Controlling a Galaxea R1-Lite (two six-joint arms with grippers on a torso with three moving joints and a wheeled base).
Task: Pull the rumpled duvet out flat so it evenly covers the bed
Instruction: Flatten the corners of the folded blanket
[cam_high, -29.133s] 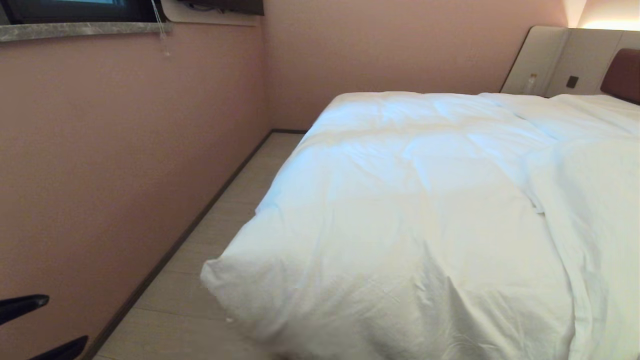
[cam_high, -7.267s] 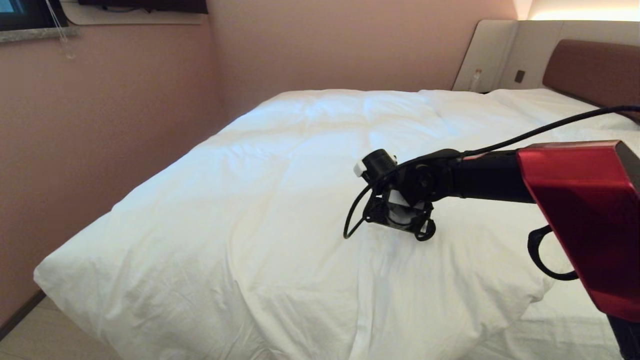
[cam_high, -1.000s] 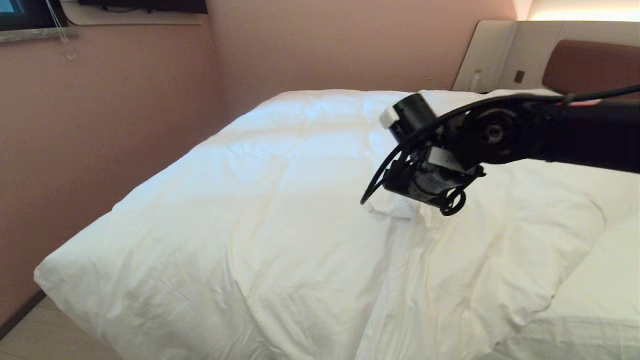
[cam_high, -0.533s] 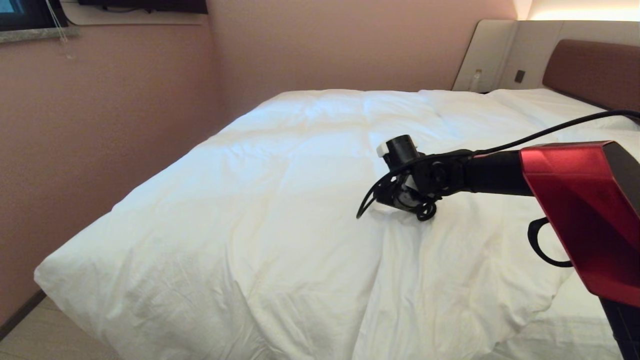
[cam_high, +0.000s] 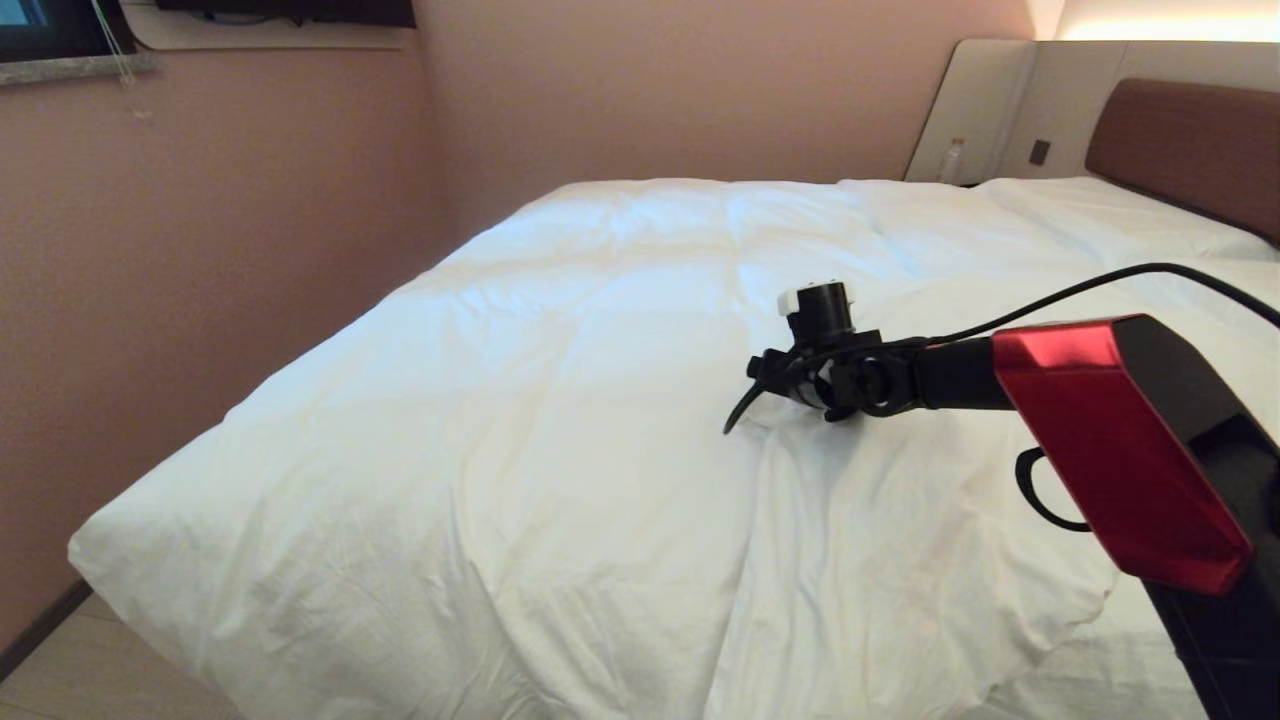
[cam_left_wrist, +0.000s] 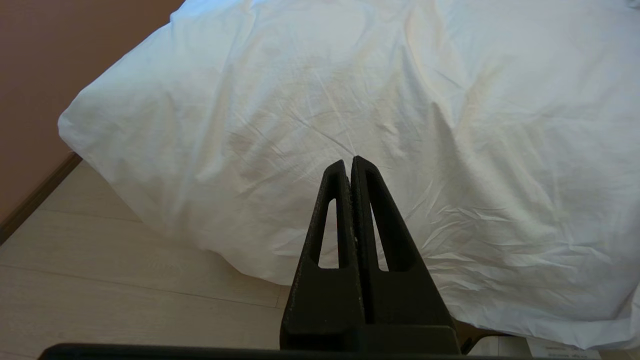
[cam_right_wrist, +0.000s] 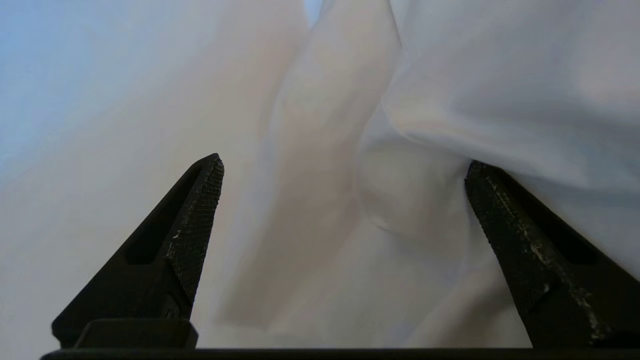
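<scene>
The duvet (cam_high: 560, 420) lies across the bed (cam_high: 1140, 650), bunched near the foot corner. Right gripper (cam_high: 790, 385) is spread wide over a fold, holding nothing; left gripper (cam_left_wrist: 352, 167) is pinched closed. It looks soft, light and floppy, so best pinch a thick fold at the edge.

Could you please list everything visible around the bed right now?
duvet: one, white, spread over the bed, creased, near corner hanging over the foot.
bed: one, brown headboard with beige panels, at the far right.
bottle: one, clear, by the beige panel.
walls: pink, behind and left of the bed.
floor: pale wood, below the duvet's corner.
right gripper: black, open, low over a duvet fold mid-bed.
left gripper: black, shut, parked before the bed's foot.
</scene>
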